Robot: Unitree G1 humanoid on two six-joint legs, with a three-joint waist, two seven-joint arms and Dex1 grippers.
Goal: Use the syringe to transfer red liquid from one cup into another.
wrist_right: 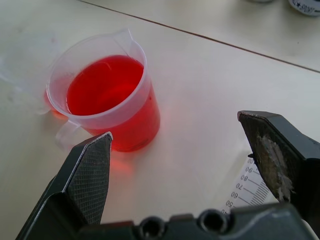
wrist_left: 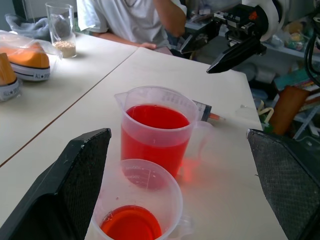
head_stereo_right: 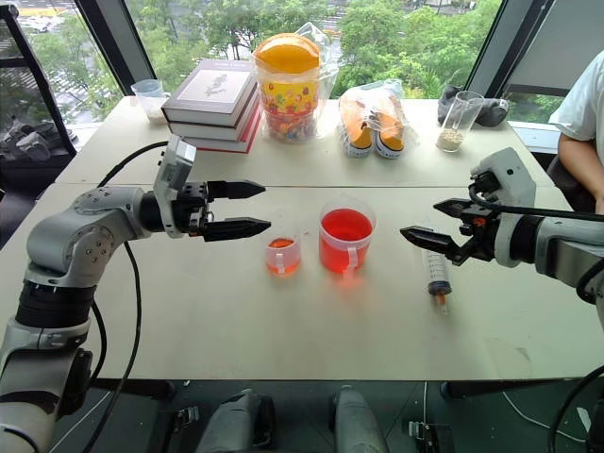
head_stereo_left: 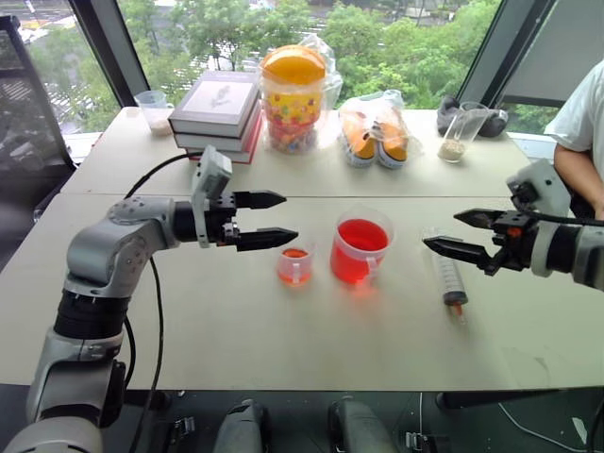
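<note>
My right claw is wide open and empty, syringe lying just under it; handled cup sits beside, person's arm behind.

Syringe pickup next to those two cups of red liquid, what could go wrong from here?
The syringe lies flat on the table, so the open right end effector above it may nudge or roll it instead of gripping. The large cup is more than half full, so a bump could spill it. The small cup beside it looks light and tippable.
</note>
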